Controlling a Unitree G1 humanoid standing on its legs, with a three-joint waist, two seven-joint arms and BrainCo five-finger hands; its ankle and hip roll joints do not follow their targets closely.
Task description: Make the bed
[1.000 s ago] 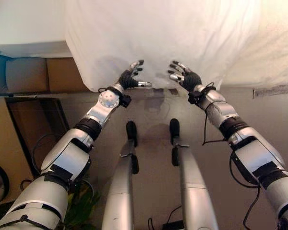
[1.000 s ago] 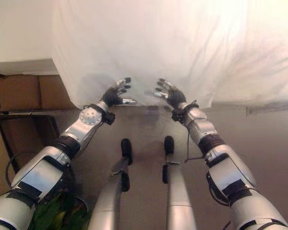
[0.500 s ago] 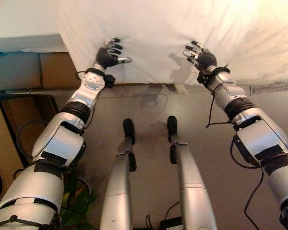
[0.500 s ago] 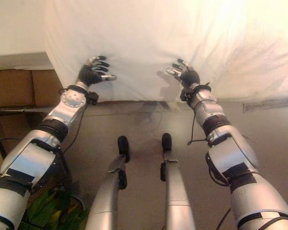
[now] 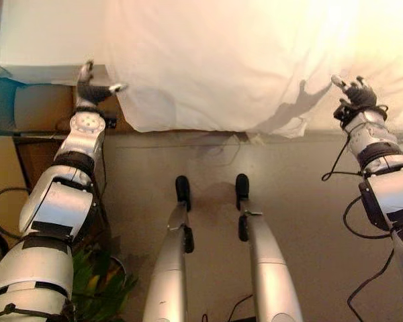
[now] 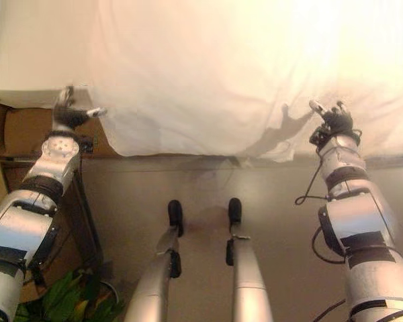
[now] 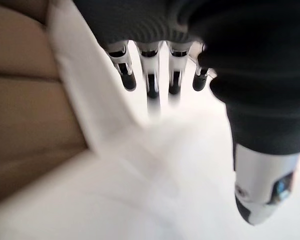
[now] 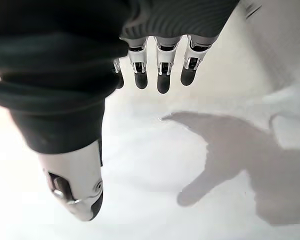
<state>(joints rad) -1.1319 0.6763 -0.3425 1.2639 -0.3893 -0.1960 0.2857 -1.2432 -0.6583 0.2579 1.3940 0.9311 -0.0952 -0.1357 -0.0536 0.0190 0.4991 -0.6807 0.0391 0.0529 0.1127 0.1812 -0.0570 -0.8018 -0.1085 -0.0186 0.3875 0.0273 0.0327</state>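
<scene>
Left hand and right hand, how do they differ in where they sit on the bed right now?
The left hand is at the white sheet's left edge, beside the brown bed base; the right hand is over the sheet itself, near its hanging lower edge, casting a shadow on it. Both are open, holding nothing.

My arms are silver-grey with black bands. My left hand (image 5: 92,90) and right hand (image 5: 354,94) wear dark ribbed covers. My fingers (image 8: 162,75) are silver, dark-tipped.

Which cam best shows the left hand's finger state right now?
Left wrist view: the left hand has straight fingers over the white sheet, thumb apart. Both eye views show it small, at the sheet's left edge.
</scene>
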